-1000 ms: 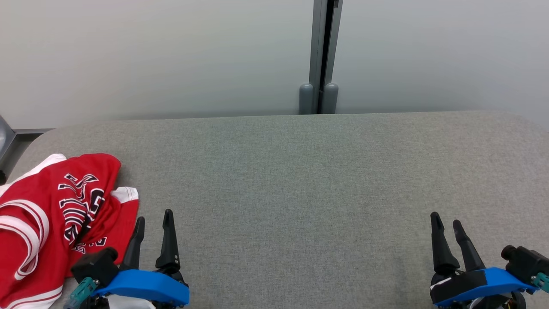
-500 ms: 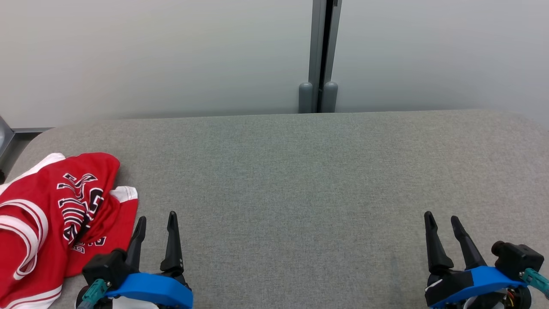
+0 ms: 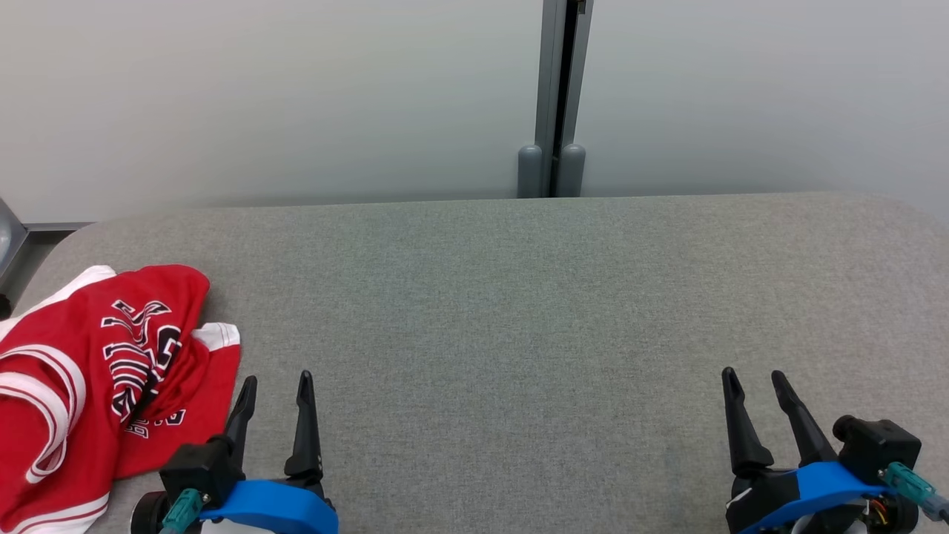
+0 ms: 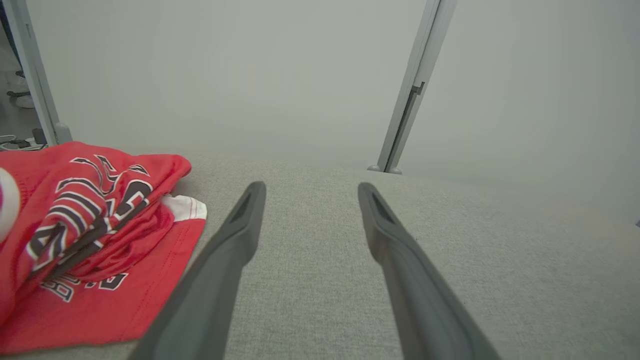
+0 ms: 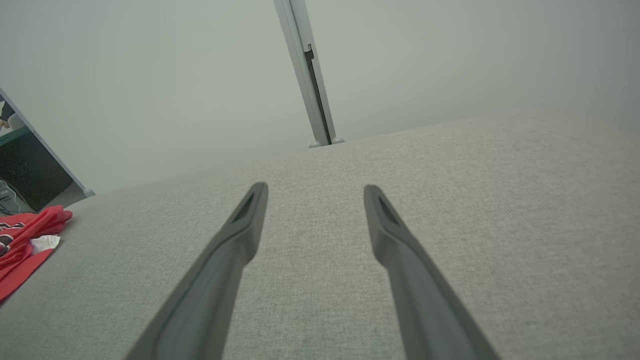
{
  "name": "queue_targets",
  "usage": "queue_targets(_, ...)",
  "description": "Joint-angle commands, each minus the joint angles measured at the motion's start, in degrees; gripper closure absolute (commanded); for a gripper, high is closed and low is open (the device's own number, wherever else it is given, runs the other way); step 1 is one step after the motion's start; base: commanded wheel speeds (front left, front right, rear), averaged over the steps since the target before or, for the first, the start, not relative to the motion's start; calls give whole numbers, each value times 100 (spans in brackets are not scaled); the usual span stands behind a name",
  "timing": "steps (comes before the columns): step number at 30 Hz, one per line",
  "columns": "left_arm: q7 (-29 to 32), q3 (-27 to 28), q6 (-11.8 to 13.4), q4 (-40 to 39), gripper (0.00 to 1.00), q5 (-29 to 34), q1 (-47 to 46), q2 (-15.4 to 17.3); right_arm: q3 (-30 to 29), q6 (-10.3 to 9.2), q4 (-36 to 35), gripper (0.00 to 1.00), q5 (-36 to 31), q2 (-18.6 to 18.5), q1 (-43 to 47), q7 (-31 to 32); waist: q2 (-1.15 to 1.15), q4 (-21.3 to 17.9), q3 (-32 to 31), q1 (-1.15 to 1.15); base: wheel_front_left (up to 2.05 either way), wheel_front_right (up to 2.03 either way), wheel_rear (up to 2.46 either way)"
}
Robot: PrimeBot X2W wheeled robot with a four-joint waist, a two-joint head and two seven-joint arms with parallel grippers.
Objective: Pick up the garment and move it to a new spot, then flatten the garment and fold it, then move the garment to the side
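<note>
The garment (image 3: pixel 89 378) is a red jersey with white trim and black lettering, lying crumpled at the left end of the grey fabric table (image 3: pixel 519 311). It also lies at the left of the left wrist view, garment (image 4: pixel 85 235), and at the far left edge of the right wrist view, garment (image 5: pixel 22 240). My left gripper (image 3: pixel 276 380) stands open just right of the jersey's edge, holding nothing. My right gripper (image 3: pixel 754 374) is open at the lower right, far from the jersey, with bare fabric between its fingers.
A pale frosted wall with a grey vertical post (image 3: pixel 552 96) runs close behind the table's far edge. The table's rounded left corner (image 3: pixel 67 237) is just beyond the jersey. Grey fabric stretches between the two grippers.
Both grippers have slid a little inward and lower in the head view, still open. The jersey has not moved.
</note>
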Motion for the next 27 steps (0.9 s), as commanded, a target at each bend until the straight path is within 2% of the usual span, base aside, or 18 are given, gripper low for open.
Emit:
queue_targets(1, -63, -34, 44, 8, 0, 111, 21, 43, 12, 13, -14, 0, -100, -42, 8, -38, 0, -3, -1, 0, 0, 0, 0)
queue_targets(17, -171, -110, 106, 233, 0, 461, 11, 17, 9, 9, 83, 0, -597, -45, 55, -122, 0, 33, -34, 0, 0, 0, 0)
queue_targets(27, -170, -61, 151, 260, 0, 327, 24, 5, -40, 9, 111, 0, -664, -45, 35, -137, 0, 19, -47, 0, 0, 0, 0)
